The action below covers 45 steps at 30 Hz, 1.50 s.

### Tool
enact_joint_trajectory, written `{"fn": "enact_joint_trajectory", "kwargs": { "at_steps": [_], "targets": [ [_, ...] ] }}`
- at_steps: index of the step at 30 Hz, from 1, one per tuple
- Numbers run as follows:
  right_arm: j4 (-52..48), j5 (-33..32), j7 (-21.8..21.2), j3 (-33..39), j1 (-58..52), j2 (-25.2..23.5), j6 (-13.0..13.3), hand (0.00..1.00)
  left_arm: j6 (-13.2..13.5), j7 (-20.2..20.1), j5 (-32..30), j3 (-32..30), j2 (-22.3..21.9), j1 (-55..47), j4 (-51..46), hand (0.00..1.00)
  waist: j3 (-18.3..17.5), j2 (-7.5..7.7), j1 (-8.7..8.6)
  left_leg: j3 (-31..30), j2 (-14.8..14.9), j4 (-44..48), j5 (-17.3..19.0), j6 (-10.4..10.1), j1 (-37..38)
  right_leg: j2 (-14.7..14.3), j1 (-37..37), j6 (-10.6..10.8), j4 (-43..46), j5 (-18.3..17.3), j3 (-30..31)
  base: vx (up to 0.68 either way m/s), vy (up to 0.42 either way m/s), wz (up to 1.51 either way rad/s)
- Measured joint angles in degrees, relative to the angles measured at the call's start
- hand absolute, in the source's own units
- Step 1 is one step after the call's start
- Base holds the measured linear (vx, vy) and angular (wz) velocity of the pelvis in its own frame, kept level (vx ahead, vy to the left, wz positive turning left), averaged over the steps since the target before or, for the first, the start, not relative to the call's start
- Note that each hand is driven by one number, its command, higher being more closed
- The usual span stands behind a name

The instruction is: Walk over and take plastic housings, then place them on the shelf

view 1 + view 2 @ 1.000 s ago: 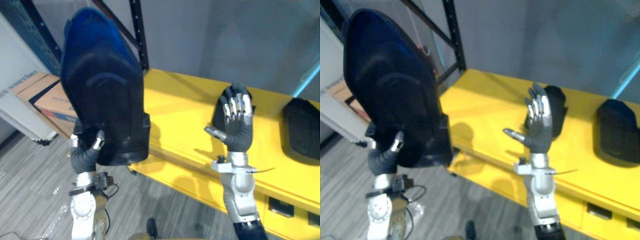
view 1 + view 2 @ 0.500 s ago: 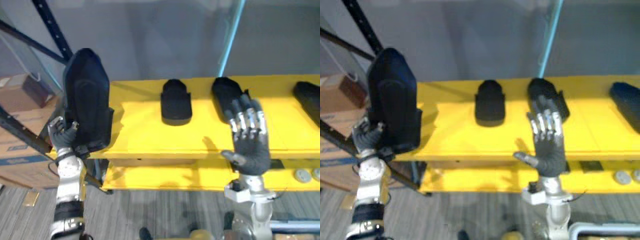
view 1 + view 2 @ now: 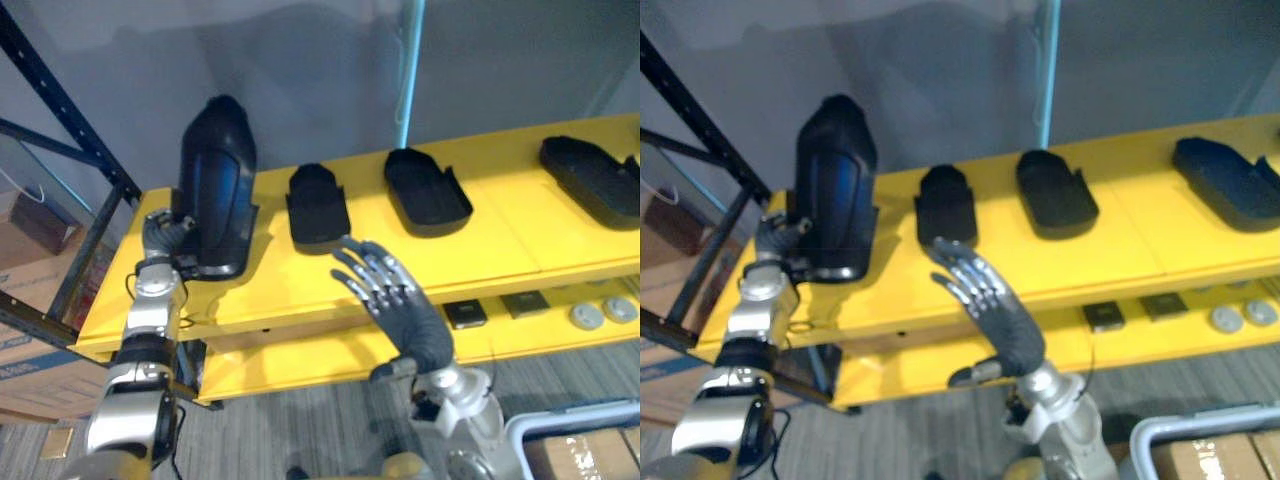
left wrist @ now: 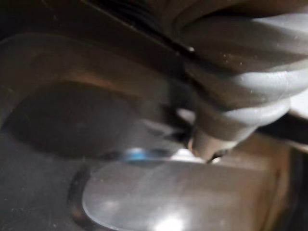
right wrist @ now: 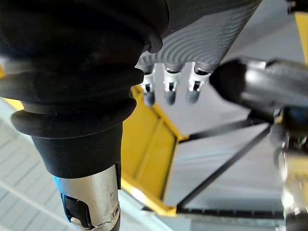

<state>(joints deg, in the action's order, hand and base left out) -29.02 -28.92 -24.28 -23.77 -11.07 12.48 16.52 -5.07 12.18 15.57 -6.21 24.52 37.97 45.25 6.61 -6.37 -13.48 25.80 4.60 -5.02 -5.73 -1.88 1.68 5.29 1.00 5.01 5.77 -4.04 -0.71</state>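
The plastic housing [image 3: 215,185] is held tilted up over the left end of the shelf [image 3: 500,240], not yet set down and still gripped by the curled left hand [image 3: 165,235], release being left; the right hand [image 3: 412,322] is held spread, empty

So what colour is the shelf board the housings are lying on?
Bright yellow across the shelf; it shows best in the left eye view.

Grey wall [image 3: 300,60], grey plank floor [image 3: 290,425], cardboard box [image 3: 28,372]
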Motion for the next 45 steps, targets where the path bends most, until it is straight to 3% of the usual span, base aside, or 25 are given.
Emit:
{"fn": "enact_joint_trajectory", "kwargs": {
  "at_steps": [5, 11, 18, 27, 28, 32, 37, 41, 45],
  "targets": [
    [0.0, 0.3, 1.9, -1.3, 1.5, 0.6, -0.6, 0.00, -5.2, 0.2, 3.1, 0.1, 0.0, 0.5, 3.8, 1.00, 0.3, -0.47, -0.08, 0.1, -0.1, 0.0, -0.4, 0.0, -0.9, 0.0, -1.4, 0.0, 0.9, 0.0, 0.5, 0.00, 0.003, -0.01],
    [0.0, 0.4, 1.9, -3.7, 6.5, 0.7, -0.6, 0.00, -7.5, 3.3, 6.1, 0.1, 0.0, 4.9, 7.7, 1.00, 3.3, -1.19, -0.02, -0.2, -0.3, 0.0, -1.1, 0.4, -1.8, 0.1, -3.0, 0.0, 2.5, 0.0, 0.6, 0.00, 0.002, 0.01],
    [0.0, 0.4, 4.1, -5.7, 7.7, 0.8, -0.6, 0.00, -7.6, 8.3, 7.1, -0.5, 0.0, 7.7, 8.0, 1.00, 6.0, -1.34, -0.06, -0.4, -0.4, 0.0, -1.8, 0.8, -3.8, 0.3, -5.4, 0.1, 4.1, -0.1, 0.5, 0.00, 0.005, 0.02],
    [-0.2, 0.4, 4.6, -9.8, 11.4, 0.8, 0.6, 0.00, -7.6, 10.7, 8.2, -0.5, -0.3, 10.5, 8.2, 1.00, 8.0, -1.07, -0.18, -0.3, -1.4, 0.0, -2.2, 1.2, -5.9, 1.5, -8.9, 0.7, 7.0, -1.1, 0.6, 0.02, 0.007, 0.02],
    [-0.2, 0.4, 4.8, -10.0, 11.9, 0.8, 0.6, 0.00, -7.6, 11.2, 8.8, -0.5, -0.3, 10.7, 8.2, 0.00, 8.1, -1.02, -0.18, -0.2, -1.6, 0.0, -2.2, 1.2, -5.9, 1.6, -9.0, 0.8, 7.2, -1.2, 0.7, 0.04, 0.011, 0.01],
    [-0.9, 0.4, 5.6, -10.2, 12.5, 0.7, 0.6, 0.00, -7.5, 12.5, 9.3, -3.7, -0.5, 12.5, 8.2, 0.00, 8.8, 0.10, -0.08, 1.1, -1.5, 0.0, -1.3, 1.0, -6.1, 1.7, -9.6, 0.8, 7.6, -1.2, 0.9, 0.00, -0.002, -0.04],
    [-5.1, 0.0, 5.4, -10.3, 12.6, 0.8, 0.6, 0.00, -7.0, 14.8, 9.8, -6.7, -0.8, 16.0, 8.2, 0.00, 9.2, 0.61, -0.28, 7.7, -1.2, 0.0, -1.0, 1.4, -7.5, 2.7, -11.9, 1.5, 7.8, -0.8, 2.0, 0.03, 0.012, -0.04],
    [-5.1, -0.1, 5.3, -10.8, 12.7, 0.8, 0.6, 0.00, -6.2, 16.8, 11.0, -6.7, -0.9, 18.7, 8.2, 0.00, 9.9, 1.70, -0.14, 8.0, -1.7, 0.0, -1.1, 1.9, -7.6, 3.1, -12.1, 1.6, 7.6, -0.7, 2.4, 0.05, 0.019, -0.02],
    [-5.1, -0.1, 4.9, -11.4, 12.4, 0.8, 1.1, 0.00, -5.0, 20.2, 11.0, -7.3, -0.9, 19.1, 8.2, 0.00, 9.9, 1.72, -0.20, 8.4, -1.7, 0.0, -0.8, 2.2, -7.6, 3.1, -12.1, 1.7, 7.4, -0.7, 2.5, 0.06, -0.008, -0.03]
  ]
}}
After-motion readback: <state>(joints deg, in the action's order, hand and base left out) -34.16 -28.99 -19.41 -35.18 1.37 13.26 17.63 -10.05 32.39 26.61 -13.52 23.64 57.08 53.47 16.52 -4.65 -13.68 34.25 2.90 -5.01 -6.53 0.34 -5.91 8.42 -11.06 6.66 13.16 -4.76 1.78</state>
